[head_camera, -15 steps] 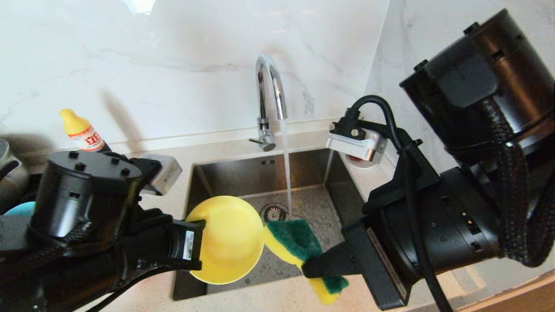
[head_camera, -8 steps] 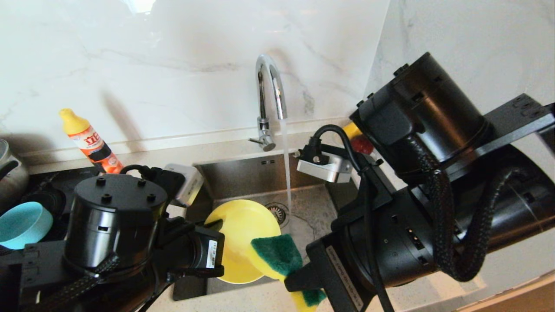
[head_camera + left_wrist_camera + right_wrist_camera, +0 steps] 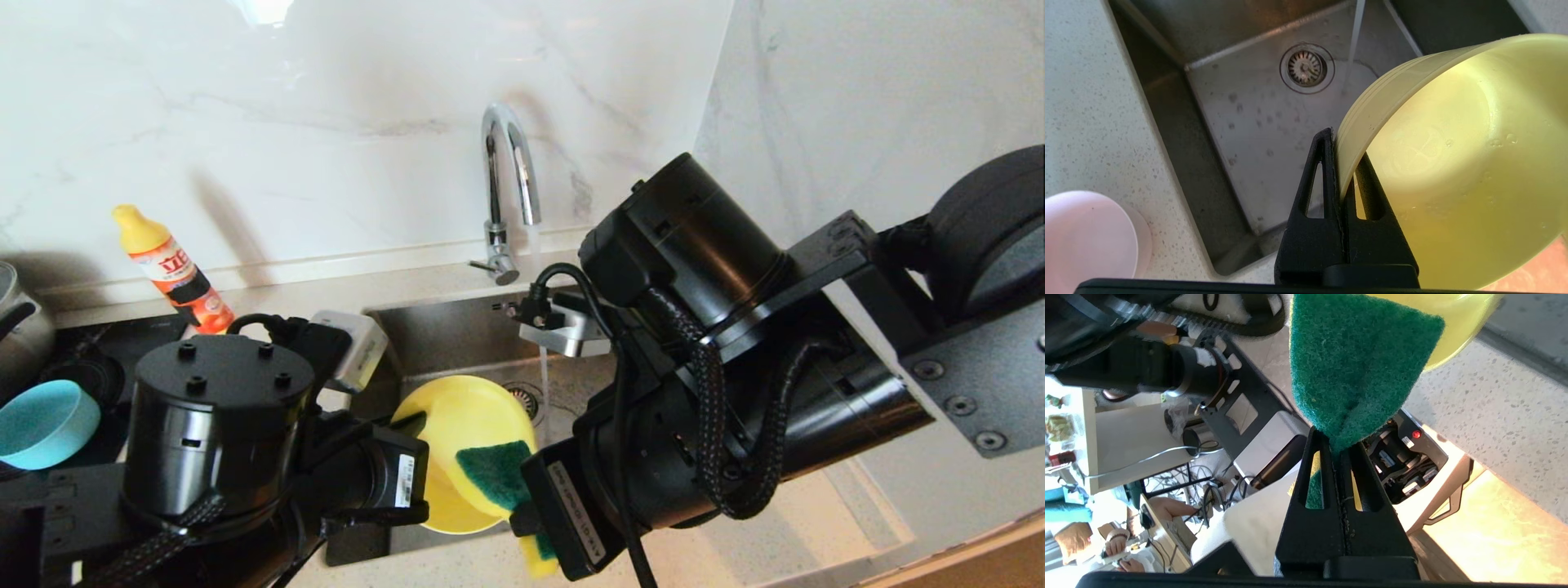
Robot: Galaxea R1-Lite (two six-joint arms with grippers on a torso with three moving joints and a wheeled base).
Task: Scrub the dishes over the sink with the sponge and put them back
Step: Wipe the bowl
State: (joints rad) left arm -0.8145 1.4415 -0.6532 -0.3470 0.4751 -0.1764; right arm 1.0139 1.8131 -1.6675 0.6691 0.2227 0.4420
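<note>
Over the sink (image 3: 457,327): yellow bowl (image 3: 461,441) held tilted on edge so drips fall into the basin.
Left gripper (image 3: 1345,163): clamped on the bowl's rim, turning its hollow toward the other arm.
Right gripper (image 3: 1340,447): pinching the sponge (image 3: 1355,367), yellow face toward the bowl, likely for scrubbing.
Teal bowl (image 3: 45,425): waiting at the left.

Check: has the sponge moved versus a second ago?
Yes. The sponge, clamped in the right gripper, has moved left from beside the drain strainer onto the yellow bowl.
</note>
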